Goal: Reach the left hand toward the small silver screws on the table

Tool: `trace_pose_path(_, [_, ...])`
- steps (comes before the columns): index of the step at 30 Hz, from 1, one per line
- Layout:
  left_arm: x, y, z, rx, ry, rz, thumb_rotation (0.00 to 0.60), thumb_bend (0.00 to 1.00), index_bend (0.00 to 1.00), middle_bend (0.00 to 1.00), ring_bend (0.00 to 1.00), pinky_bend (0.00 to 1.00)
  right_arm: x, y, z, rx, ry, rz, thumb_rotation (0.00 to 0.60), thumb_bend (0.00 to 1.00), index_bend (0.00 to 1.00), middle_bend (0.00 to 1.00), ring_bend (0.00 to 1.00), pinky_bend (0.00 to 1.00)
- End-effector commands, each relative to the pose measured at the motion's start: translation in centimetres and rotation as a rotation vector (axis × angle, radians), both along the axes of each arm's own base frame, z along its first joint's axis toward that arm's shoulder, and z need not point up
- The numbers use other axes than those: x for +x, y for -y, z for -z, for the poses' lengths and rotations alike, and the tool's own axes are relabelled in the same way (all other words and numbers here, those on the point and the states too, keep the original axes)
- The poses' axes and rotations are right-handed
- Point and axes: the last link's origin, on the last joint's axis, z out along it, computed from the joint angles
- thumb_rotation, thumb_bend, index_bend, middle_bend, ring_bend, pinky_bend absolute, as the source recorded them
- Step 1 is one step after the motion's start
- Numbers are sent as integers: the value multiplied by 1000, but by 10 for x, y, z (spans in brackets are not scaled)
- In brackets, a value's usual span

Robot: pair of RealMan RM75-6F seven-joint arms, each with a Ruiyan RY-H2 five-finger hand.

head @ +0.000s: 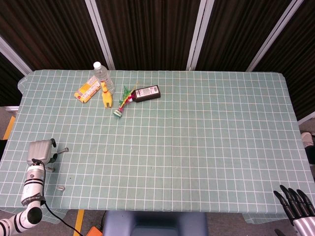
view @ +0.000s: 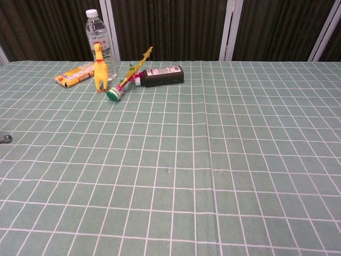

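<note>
Near right corner, off the table edge: right hand [head: 295, 204], dark fingers spread apart, nothing in them. Near left: 1 small silver screw [head: 61, 187] lying alone on the green checked tablecloth [head: 197, 147]. Just beyond it, left hand [head: 41, 151], silver back turned up, only two dark fingertips showing at its right side, so cannot tell how far open or whether anything is held. Just beside that hand on its right: 2 more screws, 1 [head: 64, 150] level with the hand's far side, 1 [head: 49, 169] close by the wrist; contact with either not clear. In the chest view, only a small metal piece [view: 5, 138] at the far left edge of frame, likely 1 of the screws. Far left of the table, well apart from the hand: yellow snack packet [head: 86, 89], clear water bottle [head: 103, 73] upright, yellow rubber chicken [head: 106, 96] standing just in front of the bottle, green and pink toy [head: 123, 101] lying flat, dark bottle [head: 146, 93] on its side beside the toy.
</note>
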Motion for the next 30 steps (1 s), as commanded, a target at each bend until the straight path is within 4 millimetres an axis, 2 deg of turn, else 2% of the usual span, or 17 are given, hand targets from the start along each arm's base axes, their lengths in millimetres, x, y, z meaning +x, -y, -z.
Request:
trace_pose_path(1, [-3,-1,2,-1,3,-10,600,330,446,1000,1000,1000,0,0,0,0,0,0,600,180,0,0,0,0])
trace_pose_path(30, [-10,-6,23,-25,-37,-7,600,315,468,1000,1000,1000,0,0,-1,0,2,-1,600,180,0,0,0,0])
